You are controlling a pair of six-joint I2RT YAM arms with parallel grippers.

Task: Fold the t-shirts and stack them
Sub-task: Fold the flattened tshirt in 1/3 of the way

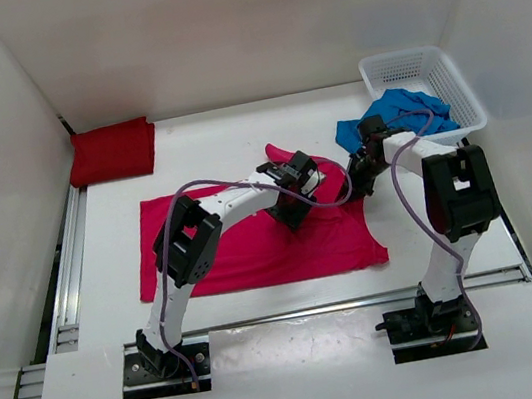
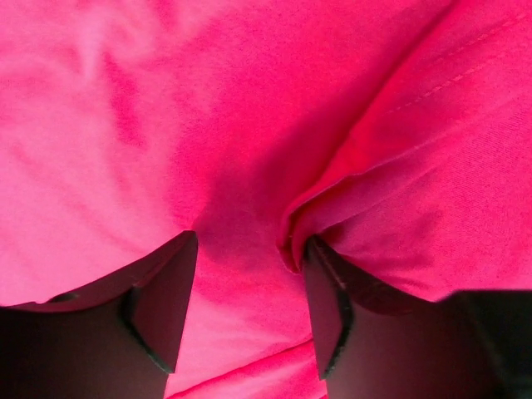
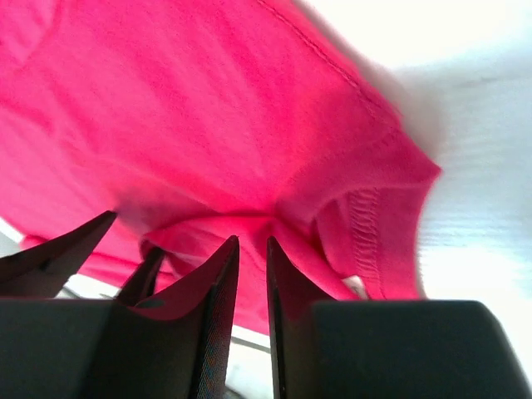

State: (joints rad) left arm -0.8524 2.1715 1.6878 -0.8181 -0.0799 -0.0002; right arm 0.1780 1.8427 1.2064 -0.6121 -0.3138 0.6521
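The bright pink-magenta t-shirt [image 1: 253, 242] lies spread across the middle of the table, with one part raised and bunched at its far edge. My left gripper [image 1: 295, 193] is down on the middle of the shirt. In the left wrist view it [image 2: 251, 241] stands open over the pink cloth [image 2: 249, 108], a fold lying against its right finger. My right gripper [image 1: 361, 170] is at the shirt's far right corner. Its jaws [image 3: 251, 243] stand a narrow gap apart, with the hemmed pink edge [image 3: 366, 224] just beyond the tips. The dark red t-shirt [image 1: 113, 151] lies folded at the back left. The blue t-shirt [image 1: 395, 116] spills from the basket.
A white mesh basket [image 1: 461, 88] stands at the back right corner, with the blue cloth hanging over its near side. Metal rails [image 1: 63, 292] run along the left and near edges of the table [image 1: 216, 141]. White walls close in the back and sides.
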